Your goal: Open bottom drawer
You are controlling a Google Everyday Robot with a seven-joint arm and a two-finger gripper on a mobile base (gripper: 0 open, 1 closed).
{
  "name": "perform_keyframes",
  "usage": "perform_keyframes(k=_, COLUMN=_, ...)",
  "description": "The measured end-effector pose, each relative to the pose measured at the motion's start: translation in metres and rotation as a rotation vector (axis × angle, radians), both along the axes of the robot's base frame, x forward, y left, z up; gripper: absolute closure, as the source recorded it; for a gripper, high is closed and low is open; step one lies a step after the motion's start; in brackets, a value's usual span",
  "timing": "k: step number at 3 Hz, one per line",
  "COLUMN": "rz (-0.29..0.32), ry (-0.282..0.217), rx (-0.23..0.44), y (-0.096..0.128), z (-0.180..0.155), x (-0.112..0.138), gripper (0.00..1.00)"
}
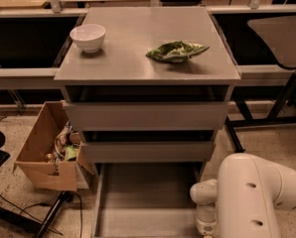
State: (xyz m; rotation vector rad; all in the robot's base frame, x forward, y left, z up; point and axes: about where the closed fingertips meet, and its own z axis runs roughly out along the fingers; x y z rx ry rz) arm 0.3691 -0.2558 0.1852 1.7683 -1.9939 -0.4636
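A grey cabinet [148, 63] has three drawers. The bottom drawer [143, 192] is pulled out toward me, and its smooth grey tray interior shows below the two upper fronts. The top drawer front [147, 115] and the middle drawer front [147, 151] stand closed. My white arm [247, 197] fills the lower right, with a joint at the drawer's right front corner. My gripper is below the frame edge and not in view.
A white bowl [88, 37] and a green chip bag [177, 51] lie on the cabinet top. A cardboard box [46, 148] with clutter stands at the cabinet's left. Cables and a dark stand leg [48, 214] lie on the floor at lower left. Table frames run behind.
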Motion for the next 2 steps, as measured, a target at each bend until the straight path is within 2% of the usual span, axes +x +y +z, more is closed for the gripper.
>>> perform_keyframes(k=2, rz=0.0, ry=0.0, rx=0.0, y=0.0039, z=0.0001, x=-0.0001, gripper=0.0)
